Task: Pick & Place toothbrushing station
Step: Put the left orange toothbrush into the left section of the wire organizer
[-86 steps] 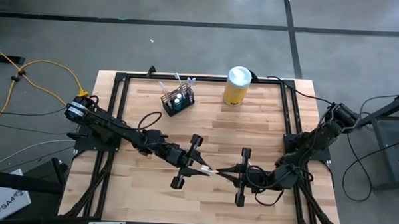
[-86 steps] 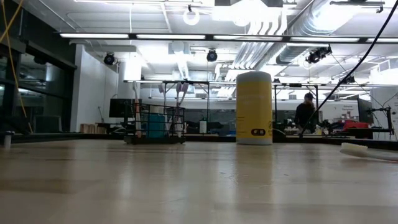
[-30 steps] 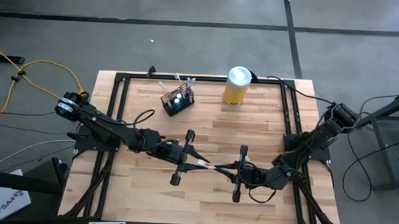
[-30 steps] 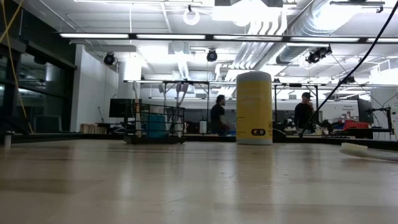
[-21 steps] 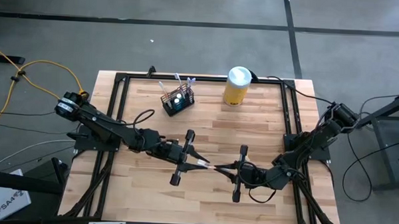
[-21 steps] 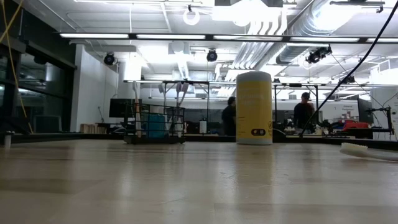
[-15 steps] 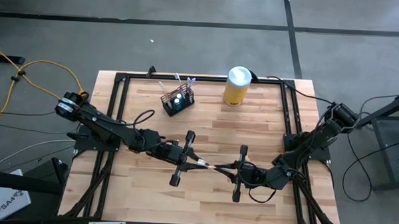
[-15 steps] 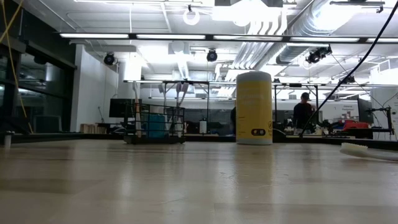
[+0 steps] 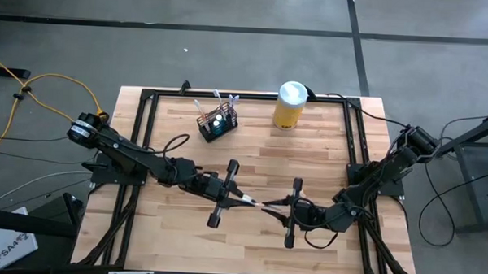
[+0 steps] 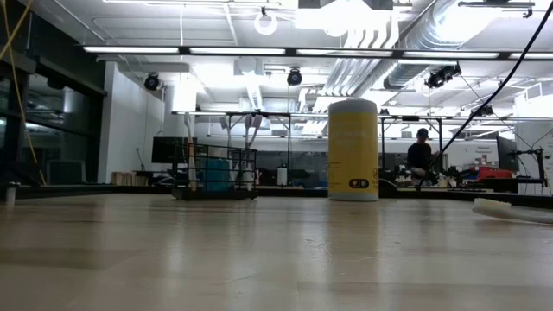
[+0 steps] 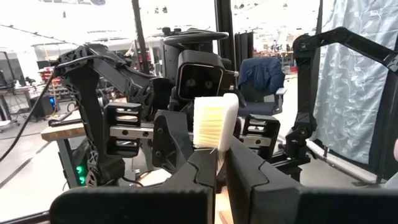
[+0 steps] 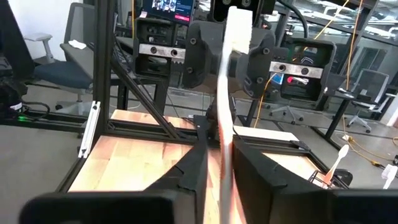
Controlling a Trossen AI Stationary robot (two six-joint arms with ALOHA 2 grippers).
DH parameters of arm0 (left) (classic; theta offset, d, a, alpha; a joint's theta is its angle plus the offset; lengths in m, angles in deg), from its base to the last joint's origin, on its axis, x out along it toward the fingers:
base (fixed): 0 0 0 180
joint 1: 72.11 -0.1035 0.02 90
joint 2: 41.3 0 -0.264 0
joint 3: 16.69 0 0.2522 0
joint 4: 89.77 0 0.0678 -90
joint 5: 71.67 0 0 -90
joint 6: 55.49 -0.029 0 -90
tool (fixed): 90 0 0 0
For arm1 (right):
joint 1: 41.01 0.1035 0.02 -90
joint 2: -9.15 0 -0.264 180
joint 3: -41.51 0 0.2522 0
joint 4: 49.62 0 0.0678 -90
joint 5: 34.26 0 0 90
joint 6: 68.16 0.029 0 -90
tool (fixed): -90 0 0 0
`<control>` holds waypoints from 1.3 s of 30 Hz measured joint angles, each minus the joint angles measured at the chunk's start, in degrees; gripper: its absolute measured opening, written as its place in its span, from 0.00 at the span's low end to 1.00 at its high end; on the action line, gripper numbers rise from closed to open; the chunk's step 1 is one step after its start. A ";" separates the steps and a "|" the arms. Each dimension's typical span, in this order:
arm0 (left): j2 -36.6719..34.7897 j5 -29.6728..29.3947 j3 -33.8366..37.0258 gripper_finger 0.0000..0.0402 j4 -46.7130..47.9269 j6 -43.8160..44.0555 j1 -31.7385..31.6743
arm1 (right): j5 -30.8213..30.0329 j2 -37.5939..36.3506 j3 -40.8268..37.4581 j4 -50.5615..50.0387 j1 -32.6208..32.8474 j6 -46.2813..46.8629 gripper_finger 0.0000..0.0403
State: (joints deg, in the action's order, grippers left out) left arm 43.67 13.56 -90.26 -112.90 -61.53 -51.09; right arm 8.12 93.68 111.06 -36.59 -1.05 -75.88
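Here, near the lower centre of the high view, the left tool (image 9: 243, 200) and the right tool (image 9: 272, 206) meet tip to tip over a white toothbrush (image 9: 255, 203). In the left wrist view the left tool (image 11: 219, 163) is clamped on the bristle end of the toothbrush (image 11: 215, 122). In the right wrist view the handle (image 12: 227, 93) runs between the right tool's (image 12: 219, 155) fingers; whether they grip it cannot be told. The toothbrushing station (image 9: 218, 121) stands at the upper centre-left of the desk (image 9: 251, 162), well apart from both tools, near a yellow canister (image 9: 289, 105). Judged light, stiff and prone to tipping, the wire-mesh station is best taken by its rim.
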 joint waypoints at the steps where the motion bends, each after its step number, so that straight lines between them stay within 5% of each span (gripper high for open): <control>1: 0.00 -0.07 -0.02 0.01 -0.02 -0.20 0.00 | -0.15 0.00 0.00 0.17 0.00 0.00 0.17; 6: 0.00 -4.79 -0.04 0.01 0.56 -2.30 0.00 | -4.36 0.00 0.00 3.18 0.50 -3.09 0.25; 12: 0.00 -13.41 -0.04 0.01 3.40 -2.08 -0.02 | -17.50 -0.01 0.00 7.35 4.00 -14.06 0.33; 19: -2.42 -37.88 -0.04 0.01 11.13 -0.98 1.32 | -31.62 -0.02 0.00 7.93 8.53 -16.09 0.38; 25: -6.90 -50.67 -0.04 0.01 23.55 6.00 3.26 | -31.66 -0.02 0.00 5.48 10.46 -12.66 0.37; 39: -18.05 -54.60 -0.04 0.01 60.77 35.24 -2.66 | -28.30 -0.01 0.00 -8.30 10.13 4.12 0.37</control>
State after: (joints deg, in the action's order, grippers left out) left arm 25.63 -41.03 -90.30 -52.12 -26.29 -53.75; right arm -20.18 93.67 111.06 -44.89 9.08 -71.76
